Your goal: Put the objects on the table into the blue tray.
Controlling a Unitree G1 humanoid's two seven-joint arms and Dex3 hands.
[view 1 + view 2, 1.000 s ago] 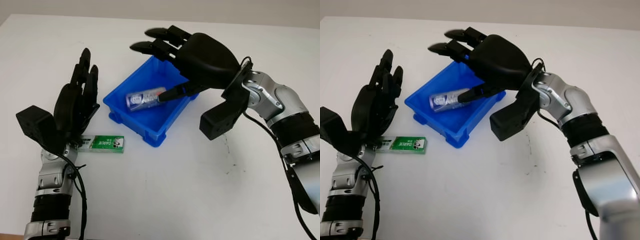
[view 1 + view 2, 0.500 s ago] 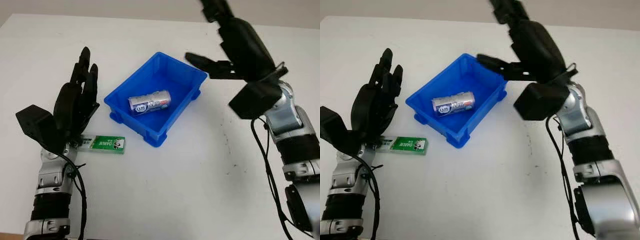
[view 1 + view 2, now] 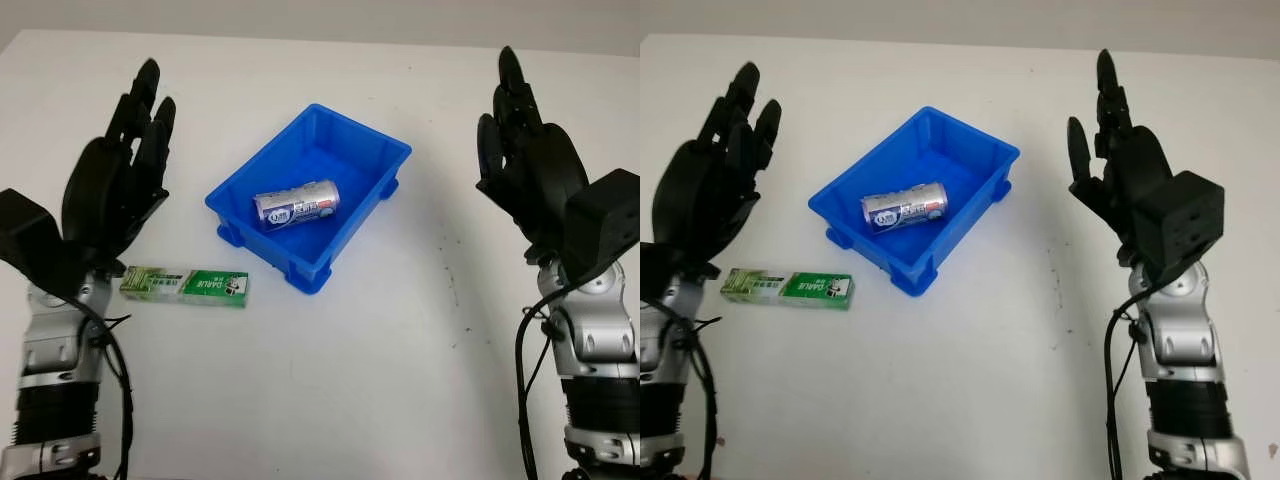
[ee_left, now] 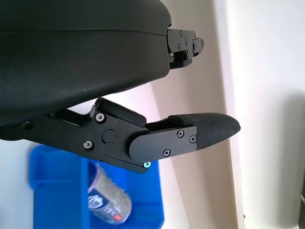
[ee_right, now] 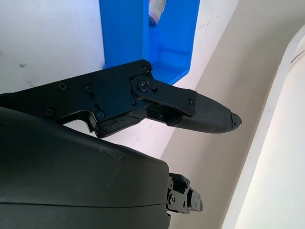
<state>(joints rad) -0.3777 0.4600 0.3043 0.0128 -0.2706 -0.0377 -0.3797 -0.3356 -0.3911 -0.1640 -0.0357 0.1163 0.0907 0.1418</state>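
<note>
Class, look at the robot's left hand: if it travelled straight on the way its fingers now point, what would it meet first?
Probably nothing. The left hand, open, points up and away over bare table; the blue tray lies off to its side, the green box near its wrist. Depth is unclear.

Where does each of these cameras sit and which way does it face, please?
Left eye view: on the head, looking forward and down at the white table, blue tray and green box; left hand and right hand are raised, open, either side of the tray.
Right eye view: the same scene from slightly aside.
Left wrist view: at the left wrist, looking past its fingers towards the tray and can.
Right wrist view: at the right wrist, looking past its fingers at the tray.
All four share the tray.
</note>
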